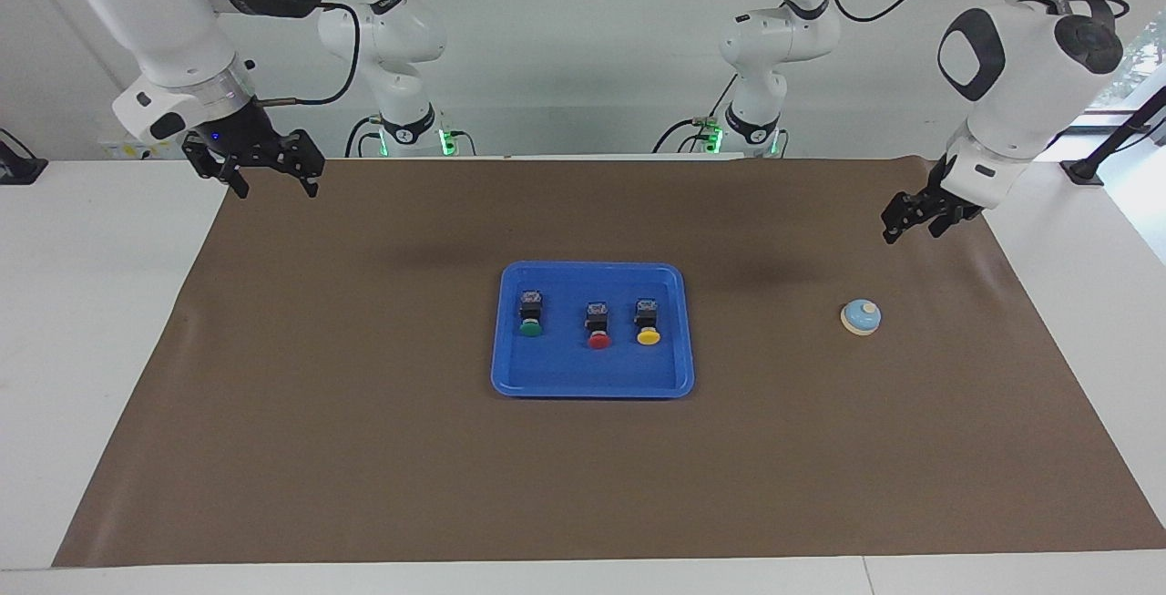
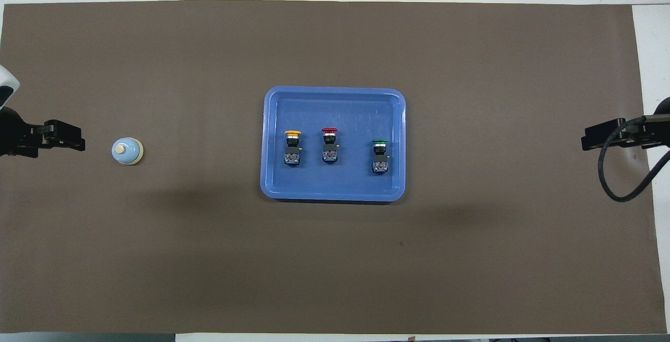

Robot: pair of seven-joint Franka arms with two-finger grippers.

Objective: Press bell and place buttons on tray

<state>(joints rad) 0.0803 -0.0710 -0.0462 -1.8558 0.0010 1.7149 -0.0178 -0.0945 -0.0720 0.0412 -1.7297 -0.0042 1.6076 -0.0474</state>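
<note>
The blue tray (image 1: 592, 387) (image 2: 335, 194) lies at the middle of the brown mat. In it the green button (image 1: 530, 312) (image 2: 380, 156), the red button (image 1: 598, 324) (image 2: 329, 145) and the yellow button (image 1: 648, 322) (image 2: 292, 148) lie in a row. The light-blue bell (image 1: 861, 317) (image 2: 127, 151) stands alone on the mat toward the left arm's end. My left gripper (image 1: 911, 230) (image 2: 78, 143) hangs open and empty above the mat, well clear of the bell. My right gripper (image 1: 276, 187) (image 2: 587, 143) waits open over the mat's edge at the right arm's end.
The brown mat (image 1: 364, 449) covers most of the white table (image 1: 91, 349). Both arm bases (image 1: 583, 135) stand at the robots' edge. A black cable (image 2: 623, 174) loops by the right gripper.
</note>
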